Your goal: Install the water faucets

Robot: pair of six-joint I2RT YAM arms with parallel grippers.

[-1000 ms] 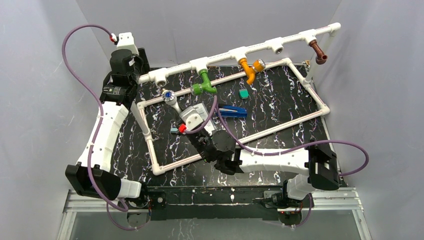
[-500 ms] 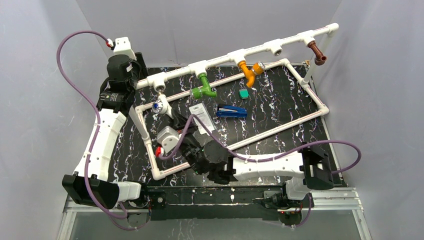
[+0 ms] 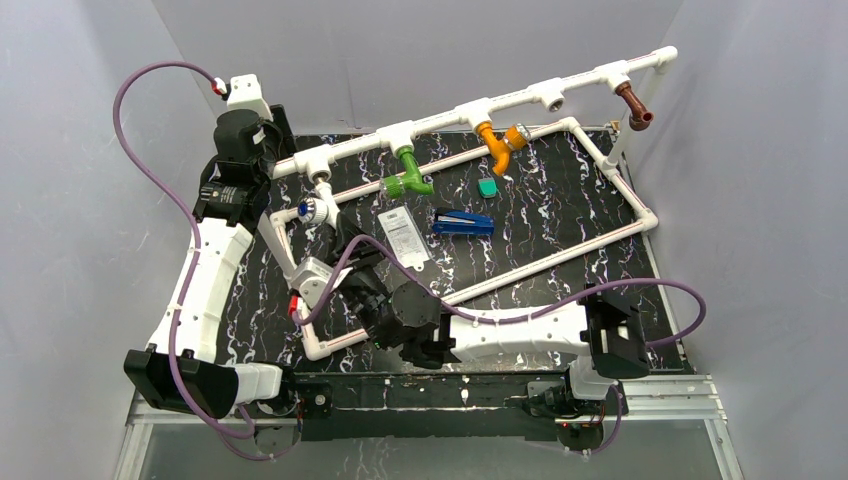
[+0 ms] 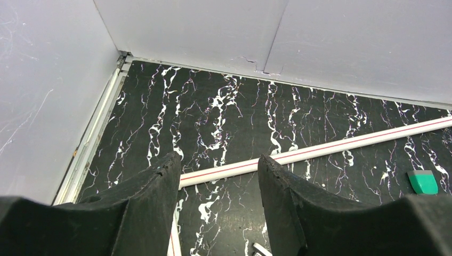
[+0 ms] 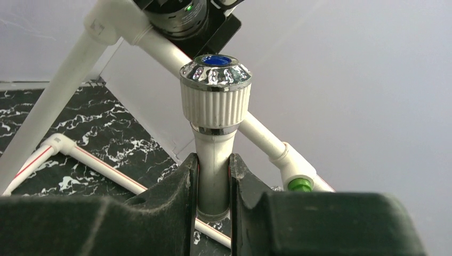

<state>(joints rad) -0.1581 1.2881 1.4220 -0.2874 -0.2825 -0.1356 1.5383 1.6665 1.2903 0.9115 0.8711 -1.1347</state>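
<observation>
My right gripper (image 3: 332,228) is shut on the white faucet (image 3: 314,211), held just below the leftmost tee (image 3: 320,158) of the raised white pipe. In the right wrist view my fingers (image 5: 187,176) clamp its body below the ribbed, blue-capped knob (image 5: 215,98); my right gripper (image 5: 213,172) is shut. The green faucet (image 3: 408,172), orange faucet (image 3: 497,141) and brown faucet (image 3: 634,105) hang from the pipe. My left gripper (image 3: 283,128) is at the back left, open and empty (image 4: 218,170) above the table.
An open tee (image 3: 551,95) sits between the orange and brown faucets. The pipe frame (image 3: 560,257) lies on the black marbled table. A blue stapler (image 3: 463,222), a white card (image 3: 404,236) and a small green piece (image 3: 487,187) lie inside it. Grey walls surround the table.
My right arm has carried the white faucet left and toward the leftmost tee. My left arm shifted slightly to the front and left at first, then stayed still.
</observation>
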